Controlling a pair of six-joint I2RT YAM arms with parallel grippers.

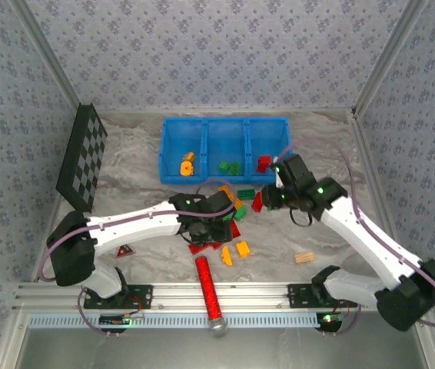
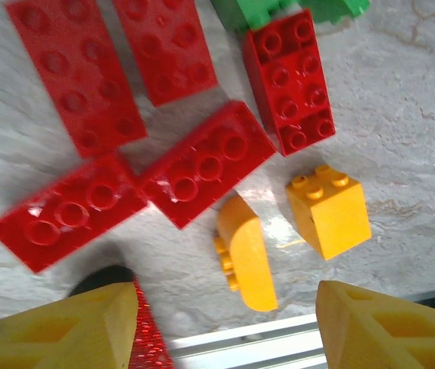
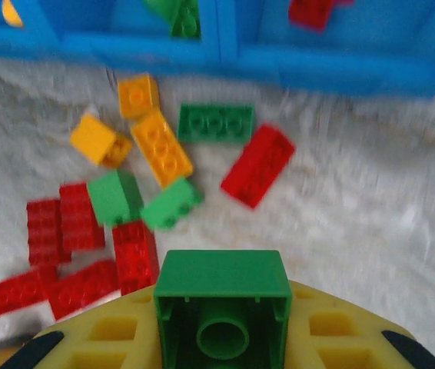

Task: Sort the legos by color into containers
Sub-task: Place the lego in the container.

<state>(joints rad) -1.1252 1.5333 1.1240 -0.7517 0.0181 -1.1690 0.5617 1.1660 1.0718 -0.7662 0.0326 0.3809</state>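
Right claw clamped on a green brick just near the bin, so next I lift it over into the middle compartment with the greens, left claw apart above the yellows.

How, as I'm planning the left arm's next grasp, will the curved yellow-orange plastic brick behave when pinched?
Probably stiff and light: the curved yellow-orange plastic brick looks like hard moulded plastic. Its glossy rounded face may slip in the jaws; flat sides seem safer. Lying studs-sideways, it might rock if nudged.
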